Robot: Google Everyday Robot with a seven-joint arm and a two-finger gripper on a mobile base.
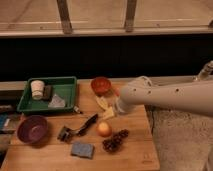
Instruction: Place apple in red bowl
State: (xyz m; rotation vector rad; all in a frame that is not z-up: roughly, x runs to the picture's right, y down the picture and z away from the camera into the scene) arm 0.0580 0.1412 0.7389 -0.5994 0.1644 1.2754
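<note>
The tool (116,106) hangs at the arm's end over mid-tabletop (135,150); it is released. The apple (104,129) sits free, near, toward the camera and slightly left. The red bowl (101,85) lies on the opposite, far side. A pale banana crowds the tool's left, and grapes (115,141) sit just beside the apple.

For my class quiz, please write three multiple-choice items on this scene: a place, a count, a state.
1. Where is the apple? A in the red bowl; B on the table by the grapes; C in the purple bowl.
2. How many bowls? A one; B three; C two.
3. The red bowl is: A upright, no fruit inside; B overturned; C holding grapes.
Key: 1 B, it lies by the grapes, near the hand; 2 C, one red, one purple; 3 A, inside bare.
</note>
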